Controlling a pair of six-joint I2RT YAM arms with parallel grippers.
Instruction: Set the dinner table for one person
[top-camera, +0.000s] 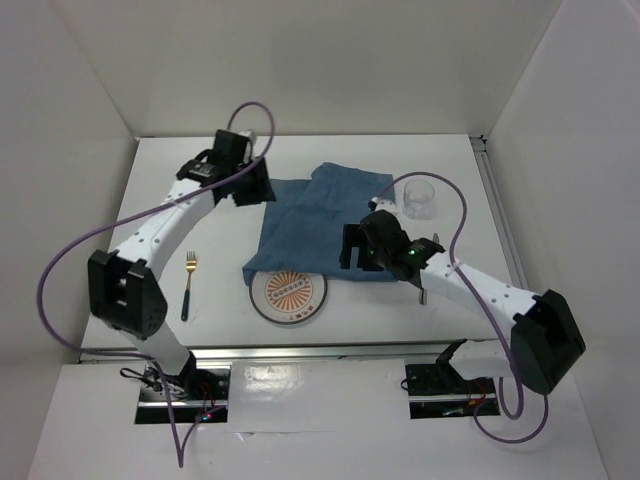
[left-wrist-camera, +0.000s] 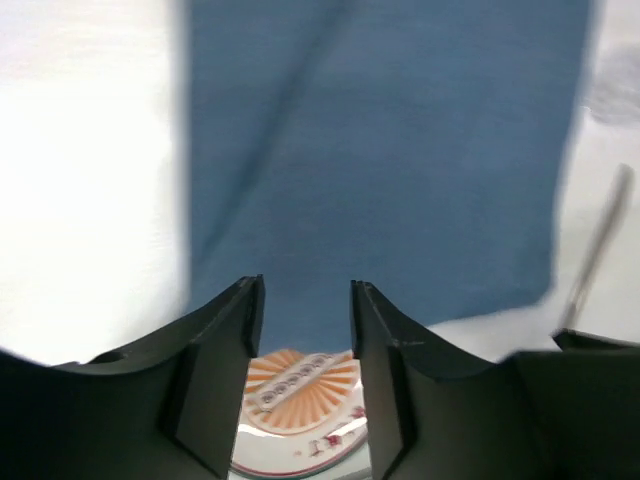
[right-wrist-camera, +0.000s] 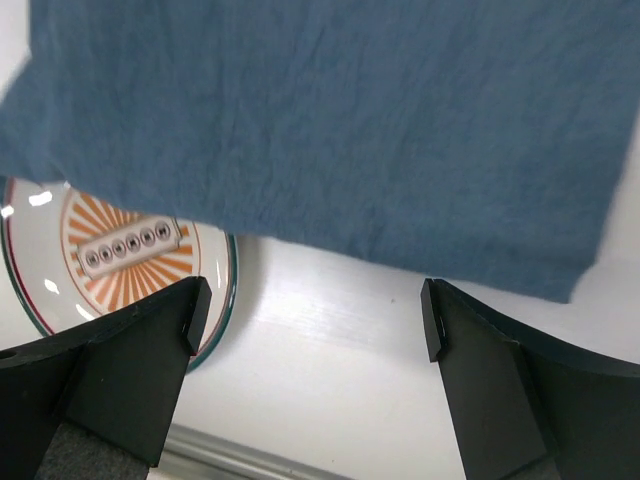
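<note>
The white dinner table (top-camera: 450, 160) carries a blue cloth (top-camera: 315, 215) spread at its middle. The cloth's near edge overlaps a plate (top-camera: 288, 296) with an orange sunburst. My left gripper (top-camera: 254, 186) hovers at the cloth's back left corner. It is open, with nothing between its fingers (left-wrist-camera: 305, 300); the cloth (left-wrist-camera: 380, 150) and plate (left-wrist-camera: 300, 385) show beyond them. My right gripper (top-camera: 351, 250) is above the cloth's near right part, wide open and empty (right-wrist-camera: 315, 320).
A fork (top-camera: 189, 284) with gold tines and a dark handle lies left of the plate. A clear glass (top-camera: 419, 198) stands right of the cloth. A silver utensil (top-camera: 424, 296) lies partly hidden under the right arm, and it appears blurred in the left wrist view (left-wrist-camera: 598, 250).
</note>
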